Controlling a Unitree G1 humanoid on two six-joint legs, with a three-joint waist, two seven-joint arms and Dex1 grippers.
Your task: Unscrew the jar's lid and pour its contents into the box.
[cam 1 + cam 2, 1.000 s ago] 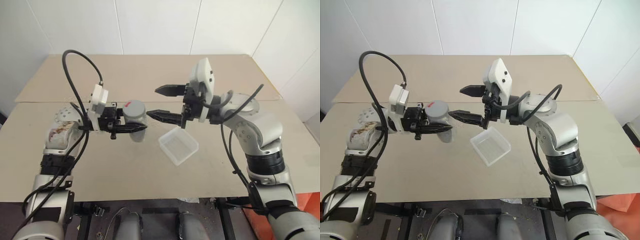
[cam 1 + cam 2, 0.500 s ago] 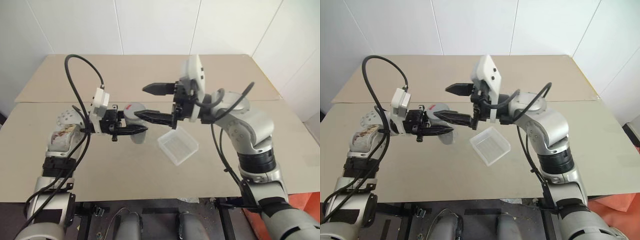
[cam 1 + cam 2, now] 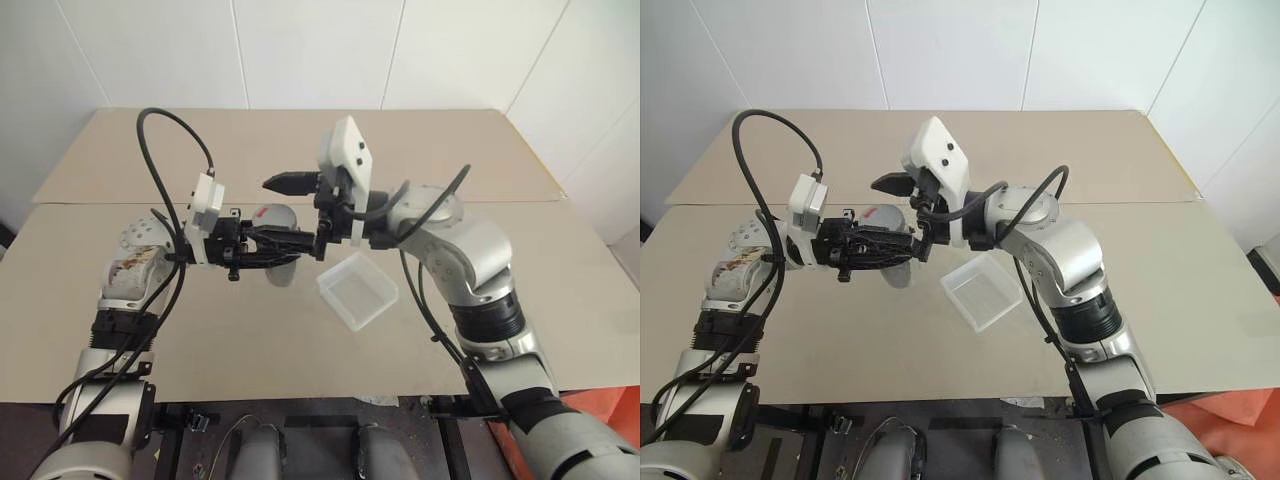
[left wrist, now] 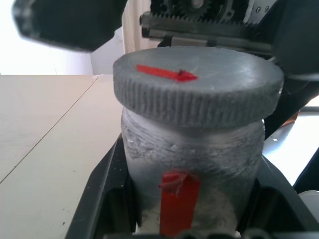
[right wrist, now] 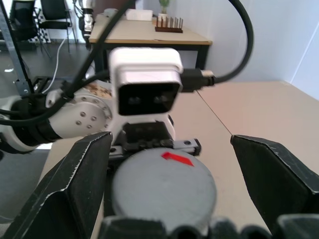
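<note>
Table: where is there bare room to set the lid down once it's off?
The table is bare in front of the box, along the far edge, and at its left end. It is crowded mid-table, where both grippers meet at the jar.

Left end effector (image 3: 262, 256) clamped closed; right end effector (image 3: 285, 212) spread wide, both level.

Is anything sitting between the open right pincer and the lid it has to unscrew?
Nothing visible. The right pincer stands open with its fingers on either side of the lid, not closed on it. The left pincer clamps the jar below the lid.
</note>
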